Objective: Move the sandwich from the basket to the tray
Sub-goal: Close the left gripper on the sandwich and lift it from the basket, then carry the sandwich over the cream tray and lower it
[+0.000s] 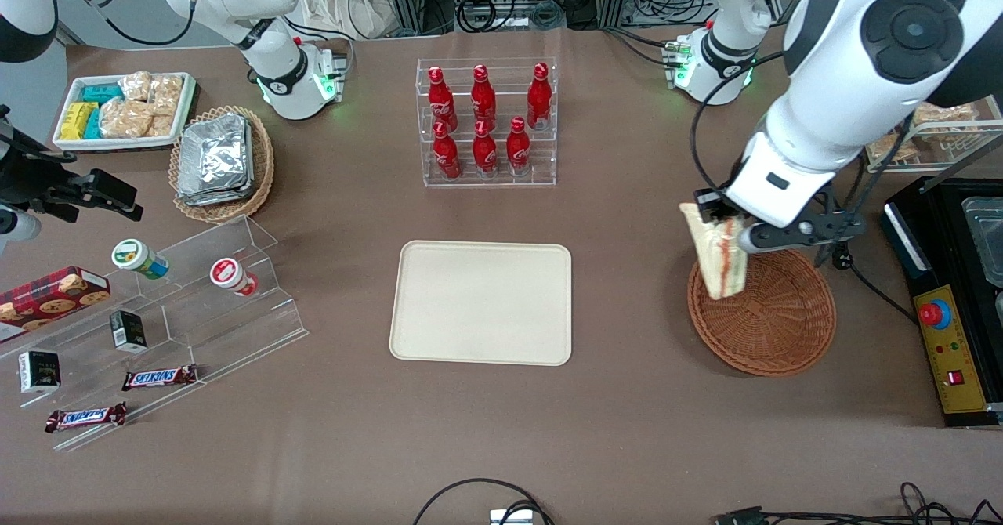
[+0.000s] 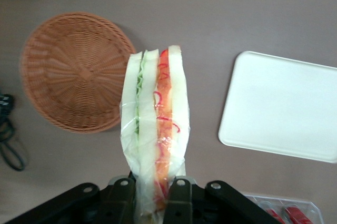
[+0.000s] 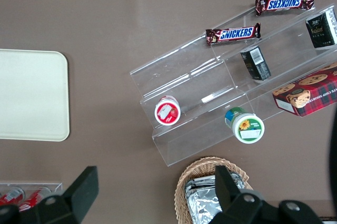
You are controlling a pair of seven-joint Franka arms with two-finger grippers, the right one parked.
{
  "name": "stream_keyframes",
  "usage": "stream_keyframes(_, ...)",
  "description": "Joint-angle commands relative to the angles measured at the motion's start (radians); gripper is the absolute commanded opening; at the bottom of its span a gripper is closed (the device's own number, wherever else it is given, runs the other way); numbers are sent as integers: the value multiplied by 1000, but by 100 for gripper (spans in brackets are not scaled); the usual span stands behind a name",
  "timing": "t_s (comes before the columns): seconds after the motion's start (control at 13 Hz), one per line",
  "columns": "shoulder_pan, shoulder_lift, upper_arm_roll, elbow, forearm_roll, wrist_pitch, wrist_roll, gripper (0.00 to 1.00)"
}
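The sandwich shows pale white bread with a green layer and a red-orange one. The basket is reddish-brown wicker, the tray plain cream, the worktop dull brown. The hand is black.

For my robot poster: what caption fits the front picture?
The hand holds the sandwich above the basket, tray waiting nearby.

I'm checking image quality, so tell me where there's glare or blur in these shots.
Front view: even lighting, sharp; the sandwich hangs from the gripper above the basket. Left wrist view: the wrapped sandwich shows faint plastic sheen, and the tray looks washed out. Right wrist view: bright reflections streak the clear acrylic shelf.
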Motion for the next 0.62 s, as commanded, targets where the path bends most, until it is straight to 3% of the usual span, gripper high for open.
stream_keyframes(0.0,-15,44,-47,39,-12,11,-33,0)
stream_keyframes(0.31,-150,143,-51,39,8,116,-107,0)
stream_keyframes(0.54,-233,264,-53,39,89,184,-112,0)
